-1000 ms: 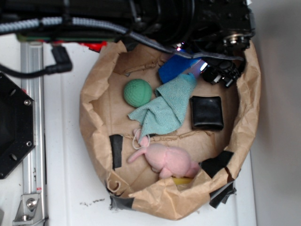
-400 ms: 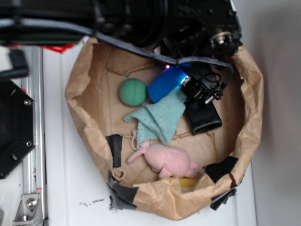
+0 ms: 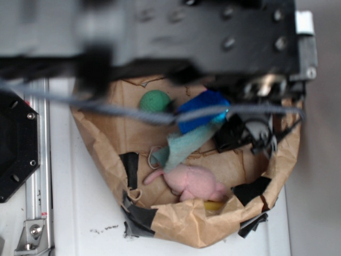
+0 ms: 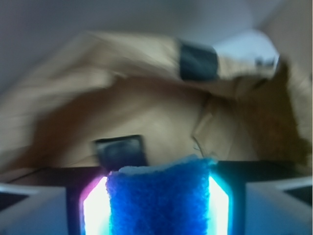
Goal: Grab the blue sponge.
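The blue sponge (image 3: 201, 110) hangs above the paper bag's floor, a bright blue block under the blurred arm. In the wrist view the blue sponge (image 4: 159, 196) fills the gap between my gripper's (image 4: 157, 203) two glowing fingers, its pale edge on top. The gripper is shut on it. A pale teal cloth (image 3: 184, 144) stretches down-left from the sponge's underside. Whether the fingers also pinch the cloth cannot be told.
A crumpled brown paper bag (image 3: 106, 154) with black tape patches holds everything. Inside lie a green ball (image 3: 154, 100), a pink plush toy (image 3: 192, 181), a black pouch (image 3: 228, 137) and something yellow (image 3: 213, 205). The arm and a grey cable (image 3: 128, 113) hide the bag's back.
The arm has risen toward the camera with the sponge clamped in it. The teal cloth has been pulled up and stretched. The bag's rim has shifted a little.
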`<state>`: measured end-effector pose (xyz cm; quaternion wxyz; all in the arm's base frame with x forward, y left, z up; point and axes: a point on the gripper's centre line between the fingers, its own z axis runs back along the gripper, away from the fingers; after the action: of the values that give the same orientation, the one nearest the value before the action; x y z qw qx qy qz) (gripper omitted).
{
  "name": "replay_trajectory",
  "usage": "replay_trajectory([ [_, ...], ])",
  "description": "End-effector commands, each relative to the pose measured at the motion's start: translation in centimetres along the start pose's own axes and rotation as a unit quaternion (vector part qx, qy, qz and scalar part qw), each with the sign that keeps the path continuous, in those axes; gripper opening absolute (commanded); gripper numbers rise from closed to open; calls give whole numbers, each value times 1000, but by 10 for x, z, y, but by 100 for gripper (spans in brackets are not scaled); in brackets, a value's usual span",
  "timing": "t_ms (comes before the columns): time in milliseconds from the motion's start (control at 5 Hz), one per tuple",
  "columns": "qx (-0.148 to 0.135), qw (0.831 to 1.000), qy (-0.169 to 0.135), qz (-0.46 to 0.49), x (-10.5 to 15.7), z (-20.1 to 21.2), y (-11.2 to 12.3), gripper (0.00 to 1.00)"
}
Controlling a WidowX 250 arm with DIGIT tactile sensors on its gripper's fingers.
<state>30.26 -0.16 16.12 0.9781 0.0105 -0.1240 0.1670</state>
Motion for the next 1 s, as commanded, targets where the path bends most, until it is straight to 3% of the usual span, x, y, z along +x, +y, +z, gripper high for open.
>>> replay_trajectory([
  [0, 11, 998, -32, -45, -1, 51, 18, 0],
  [400, 54, 986, -159, -7, -14, 39, 41, 0],
  [600, 13, 999, -35, -31, -3, 37, 47, 0],
  [800, 0, 1000, 9, -27, 2, 37, 50, 0],
])
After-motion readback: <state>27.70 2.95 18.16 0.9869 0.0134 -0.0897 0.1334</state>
